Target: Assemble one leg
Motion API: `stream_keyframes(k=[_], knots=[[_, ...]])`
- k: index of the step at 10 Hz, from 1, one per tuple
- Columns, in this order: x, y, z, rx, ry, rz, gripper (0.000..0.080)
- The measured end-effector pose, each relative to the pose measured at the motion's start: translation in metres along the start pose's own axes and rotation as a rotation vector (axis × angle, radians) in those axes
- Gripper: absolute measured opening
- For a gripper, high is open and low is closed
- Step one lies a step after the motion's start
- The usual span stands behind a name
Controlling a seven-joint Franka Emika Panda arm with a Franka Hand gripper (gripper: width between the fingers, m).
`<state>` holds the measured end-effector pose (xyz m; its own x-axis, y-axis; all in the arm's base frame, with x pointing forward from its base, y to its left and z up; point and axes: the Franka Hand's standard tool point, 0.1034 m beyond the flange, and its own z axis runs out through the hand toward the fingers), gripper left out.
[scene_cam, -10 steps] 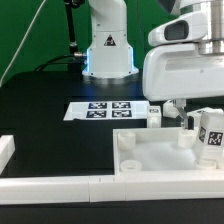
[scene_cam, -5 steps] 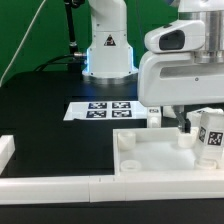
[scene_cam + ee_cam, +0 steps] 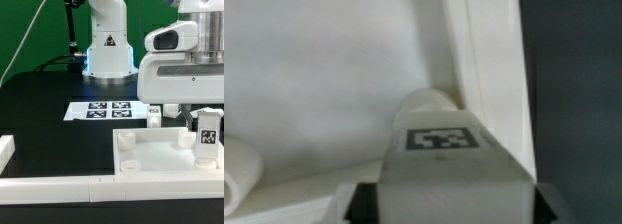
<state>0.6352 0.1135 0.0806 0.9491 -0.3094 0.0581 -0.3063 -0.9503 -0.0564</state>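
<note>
My gripper [image 3: 204,118] is shut on a white leg [image 3: 208,137] with a black-and-white tag on its face. It holds the leg about upright over the white tabletop tray [image 3: 160,165], at the corner on the exterior view's right. In the wrist view the leg [image 3: 445,150] sits between my two dark fingers [image 3: 370,205], its tip close to the tray's inner corner beside the rim [image 3: 491,60]. My gripper [image 3: 452,208] is closed around it. Whether the leg touches the tray is not visible.
The marker board [image 3: 104,109] lies behind the tray. Another white leg [image 3: 153,114] lies next to it. Round corner sockets [image 3: 127,143] stand up in the tray. A white rail [image 3: 50,186] runs along the front, with a white block [image 3: 5,150] at the exterior view's left. The robot base [image 3: 107,50] stands at the back.
The arm has shifted slightly toward the exterior view's left with the leg. The leg has gone from tilted to about upright.
</note>
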Motion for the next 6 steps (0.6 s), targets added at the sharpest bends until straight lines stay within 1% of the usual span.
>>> stream_keyframes(k=[1, 3, 5, 6], knots=[[0.000, 0.000, 0.001, 0.001, 0.000, 0.088, 0.0284], [0.008, 0.003, 0.002, 0.009, -0.004, 0.286, 0.0284], [0.011, 0.003, 0.002, -0.009, -0.029, 0.618, 0.0284], [0.011, 0.004, 0.003, -0.005, -0.032, 0.742, 0.0284]])
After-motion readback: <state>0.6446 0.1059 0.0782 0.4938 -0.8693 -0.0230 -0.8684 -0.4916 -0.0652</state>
